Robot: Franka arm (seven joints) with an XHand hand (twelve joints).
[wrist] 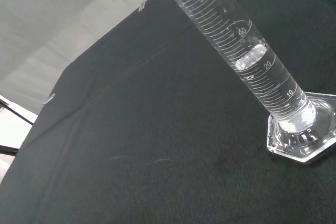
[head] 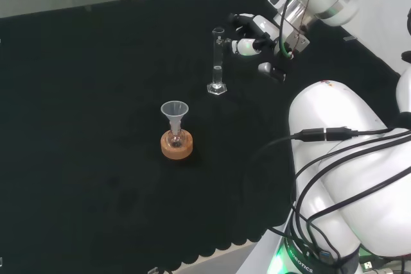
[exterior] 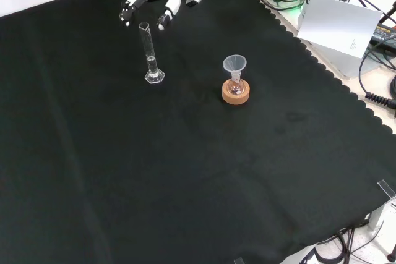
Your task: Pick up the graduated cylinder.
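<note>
Robot hand [head: 257, 35] is seen open, fingers relaxed, nothing held, just beside the graduated cylinder [head: 218, 62] at its 3 o'clock in head view. Cylinder stands upright on the counter [head: 96, 126], part-filled. Risk: tall, narrow-based; a glancing finger could tip it and spill.

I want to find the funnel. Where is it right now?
The funnel sits in a small flask on a cork ring near the middle of the cloth. In the front view it stands right of the graduated cylinder, apart from it.
</note>
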